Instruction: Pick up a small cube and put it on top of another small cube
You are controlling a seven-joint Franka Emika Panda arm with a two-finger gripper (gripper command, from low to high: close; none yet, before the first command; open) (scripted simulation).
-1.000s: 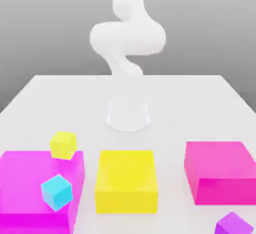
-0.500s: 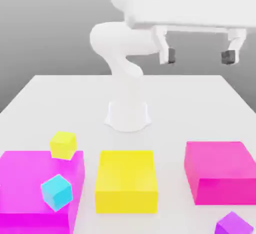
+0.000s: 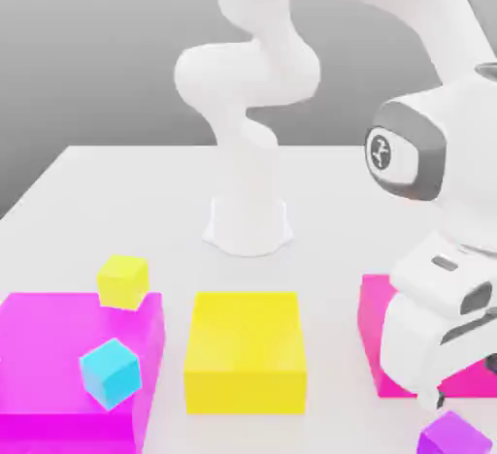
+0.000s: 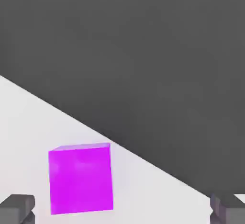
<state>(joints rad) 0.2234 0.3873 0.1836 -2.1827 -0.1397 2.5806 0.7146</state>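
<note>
While the gripper [image 4: 122,211] is hanging wide open and empty, the purple cube [image 4: 81,178] is sitting on the table [image 3: 146,200] just below it. Judged light, rigid and smooth-sided; opposite flat faces are offering the surest hold.

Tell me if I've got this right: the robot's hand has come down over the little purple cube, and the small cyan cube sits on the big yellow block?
Not quite. In the exterior view the small cyan cube sits on the big magenta block at that view's left, not on the big yellow block. The rest holds: the hand is down over the little purple cube.
</note>
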